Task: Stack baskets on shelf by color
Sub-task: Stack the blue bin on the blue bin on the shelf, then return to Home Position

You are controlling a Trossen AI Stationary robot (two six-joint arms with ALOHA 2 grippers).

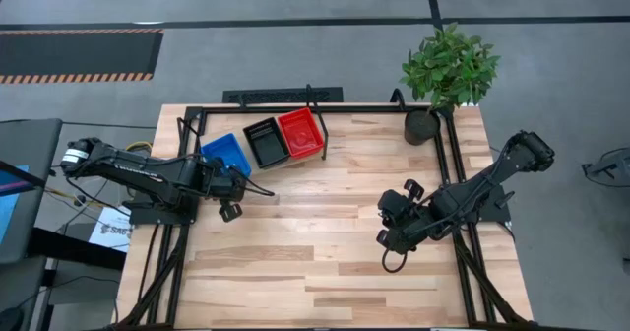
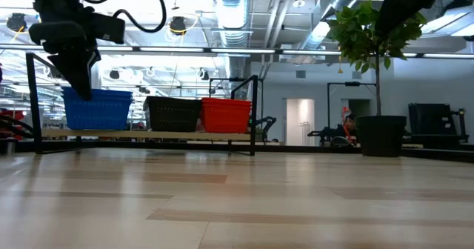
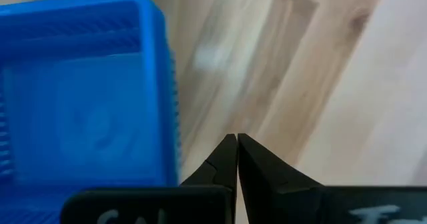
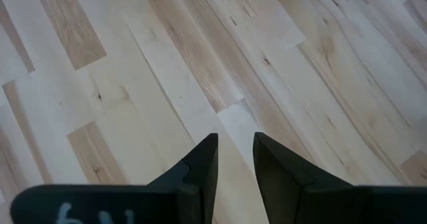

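Three baskets stand in a row on the shelf (image 2: 222, 135) at the table's far left: blue (image 1: 226, 154), black (image 1: 266, 141) and red (image 1: 301, 132). The low view shows them side by side on the plywood board: blue basket (image 2: 96, 110), black basket (image 2: 172, 114), red basket (image 2: 226, 114). My left gripper (image 3: 237, 139) is shut and hovers over bare tabletop, just off the blue basket's (image 3: 80, 97) near right corner. It touches nothing. The high view shows this left gripper (image 1: 234, 188) near that corner. My right gripper (image 4: 235, 141) is open by a narrow gap and points down at bare wood right of the table's middle; the high view shows the right gripper (image 1: 386, 234) there.
A potted plant (image 1: 448, 75) in a black pot stands at the table's far right corner. A black metal frame (image 1: 453, 173) runs around the tabletop edges. Bare butcher-block wood (image 1: 315, 242) lies between the two arms and toward the near edge.
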